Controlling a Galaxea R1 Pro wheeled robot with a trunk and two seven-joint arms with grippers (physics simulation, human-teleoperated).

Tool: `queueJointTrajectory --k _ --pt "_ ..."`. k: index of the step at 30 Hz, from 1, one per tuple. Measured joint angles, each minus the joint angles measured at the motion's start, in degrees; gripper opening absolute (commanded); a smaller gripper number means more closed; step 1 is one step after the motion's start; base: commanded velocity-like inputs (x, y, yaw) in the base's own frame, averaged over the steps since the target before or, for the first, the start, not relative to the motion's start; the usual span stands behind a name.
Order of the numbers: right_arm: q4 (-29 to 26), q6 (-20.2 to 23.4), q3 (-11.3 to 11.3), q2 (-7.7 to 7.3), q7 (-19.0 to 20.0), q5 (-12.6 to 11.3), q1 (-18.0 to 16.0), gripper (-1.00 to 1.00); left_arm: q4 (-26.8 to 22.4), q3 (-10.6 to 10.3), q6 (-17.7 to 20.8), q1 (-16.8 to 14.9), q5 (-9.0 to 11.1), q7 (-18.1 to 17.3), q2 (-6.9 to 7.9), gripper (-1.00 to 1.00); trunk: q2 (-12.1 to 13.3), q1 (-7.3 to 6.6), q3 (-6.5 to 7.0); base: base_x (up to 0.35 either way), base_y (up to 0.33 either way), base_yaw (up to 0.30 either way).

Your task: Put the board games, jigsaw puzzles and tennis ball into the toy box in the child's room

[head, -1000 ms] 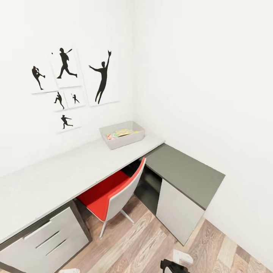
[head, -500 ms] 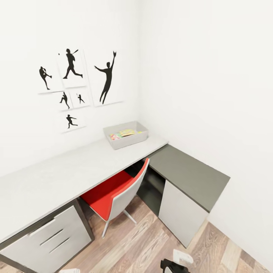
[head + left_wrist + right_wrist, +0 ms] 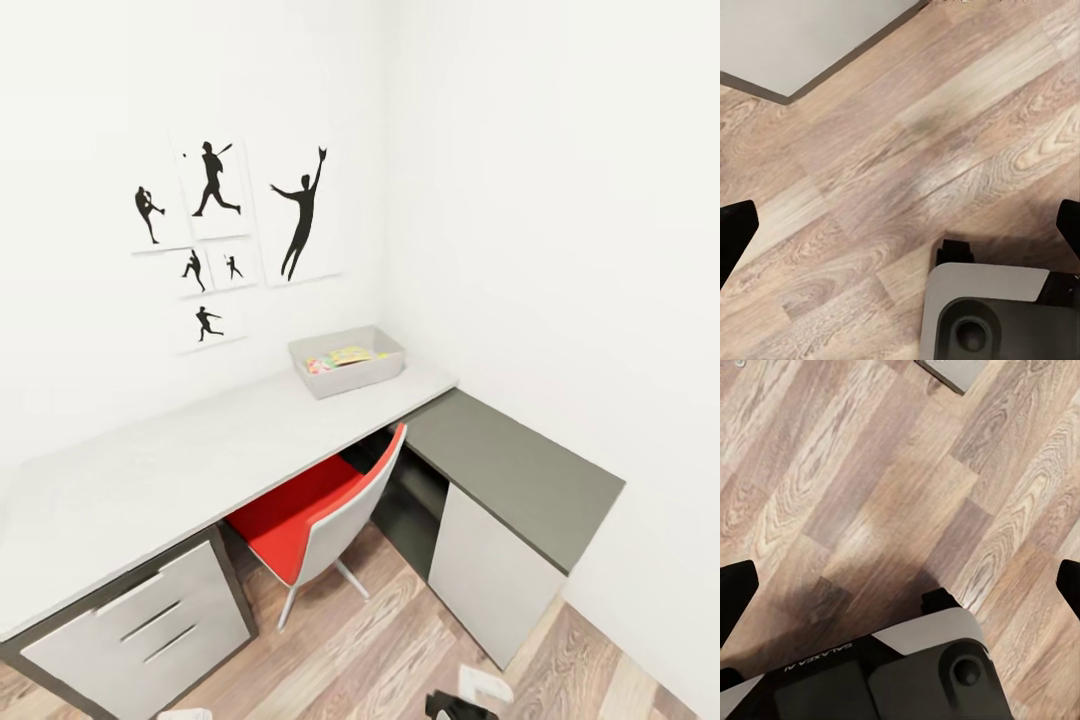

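Note:
The light-grey toy box (image 3: 347, 372) stands on the table (image 3: 180, 460) near the room's corner, against the wall. Bright flat toys (image 3: 345, 356) in pink, yellow and green lie inside it; I cannot tell board games from jigsaw puzzles among them. The tennis ball is hidden or out of view, and the bed is out of view. My left gripper (image 3: 900, 229) is open over wood-plank floor with nothing between its fingers. My right gripper (image 3: 900, 585) is also open and empty above the floor; part of it shows at the head view's lower edge (image 3: 462, 706).
A red-and-white swivel chair (image 3: 320, 515) is tucked under the desk. White drawers (image 3: 150, 625) sit at the left; the lower dark-grey section (image 3: 515, 470) with a white cabinet door (image 3: 490, 580) runs along the right wall. Silhouette pictures (image 3: 240, 225) hang above.
The whole head view has drifted right and slightly down, so the camera has moved. Nothing on the desk has shifted, and both grippers stay low and open.

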Motion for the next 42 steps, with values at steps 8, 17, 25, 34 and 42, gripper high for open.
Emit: queueJointTrajectory --k 8,17,25,34,42 --pt "0.1 -0.1 0.0 -0.03 0.0 0.0 0.0 1.00 0.0 0.0 0.0 0.0 0.0 0.0 -0.02 1.00 0.0 0.00 0.71 0.000 0.000 0.091" --pt "0.2 -0.1 0.0 -0.07 0.0 0.0 0.0 1.00 -0.1 0.0 0.0 0.1 0.0 0.0 0.03 1.00 0.0 0.00 1.51 0.000 0.000 0.091" --pt "0.2 -0.1 0.0 -0.09 0.8 -0.1 0.0 1.00 -0.1 0.0 0.0 0.1 0.0 0.0 -0.03 1.00 0.0 0.00 2.23 0.000 0.000 0.081" --pt "0.2 0.0 0.0 -0.07 1.0 -0.1 0.0 1.00 0.0 0.0 0.0 0.1 0.0 0.0 0.04 1.00 0.0 0.00 3.08 -0.011 0.006 0.011" --pt "0.2 0.0 0.0 -0.01 1.0 -0.1 0.0 1.00 0.0 0.0 0.0 0.1 0.0 -0.1 -0.03 1.00 0.0 0.00 3.84 -0.039 0.027 0.000"
